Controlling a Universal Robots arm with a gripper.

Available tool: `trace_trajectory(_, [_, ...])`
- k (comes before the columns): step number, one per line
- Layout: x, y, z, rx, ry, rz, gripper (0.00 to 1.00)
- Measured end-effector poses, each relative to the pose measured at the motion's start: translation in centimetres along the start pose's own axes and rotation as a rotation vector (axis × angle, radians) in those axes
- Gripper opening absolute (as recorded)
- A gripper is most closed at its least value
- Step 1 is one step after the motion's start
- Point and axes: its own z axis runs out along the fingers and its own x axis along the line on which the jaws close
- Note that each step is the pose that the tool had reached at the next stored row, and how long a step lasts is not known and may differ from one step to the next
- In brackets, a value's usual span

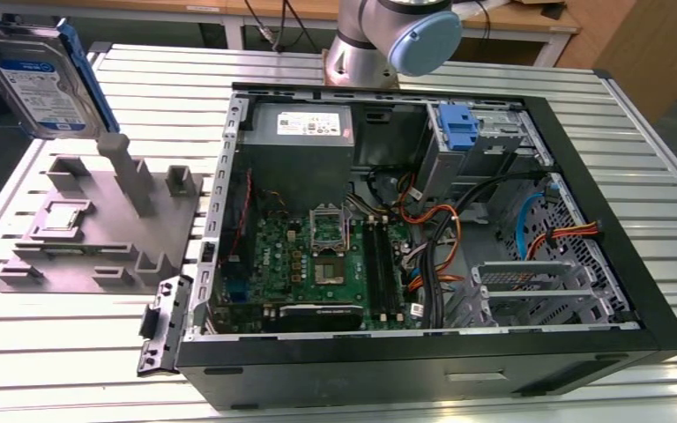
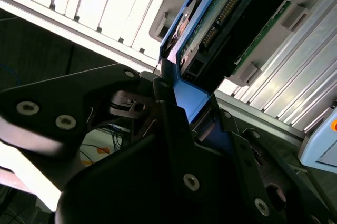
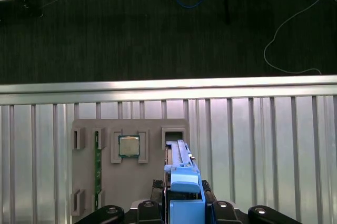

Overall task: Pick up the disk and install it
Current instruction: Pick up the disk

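Observation:
The disk (image 1: 39, 84), a silver drive with a white and blue label in a blue carrier frame, hangs in the air at the exterior view's far left, above the grey fixture (image 1: 103, 229). In the first wrist view the disk (image 3: 180, 174) shows edge-on over the fixture's empty slot, and my gripper (image 3: 184, 207) is shut on its blue frame. The second wrist view shows the black fingers (image 2: 168, 103) clamping the blue frame of the disk (image 2: 210, 29), with its connector side in sight.
An open computer case (image 1: 621, 291) lies on the slatted metal table (image 1: 56, 352), with motherboard (image 1: 315, 264), cables and a drive bay holding a blue bracket (image 1: 461, 132). The arm's base (image 1: 391, 40) stands behind it. The fixture holds a small square chip (image 3: 129, 145) and a green board (image 3: 97, 166).

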Motion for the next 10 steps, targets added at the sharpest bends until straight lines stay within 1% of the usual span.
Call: trace_trajectory(10, [-0.01, 0.01, -0.42, 0.0001, -0.0001, 0.0, 0.36])
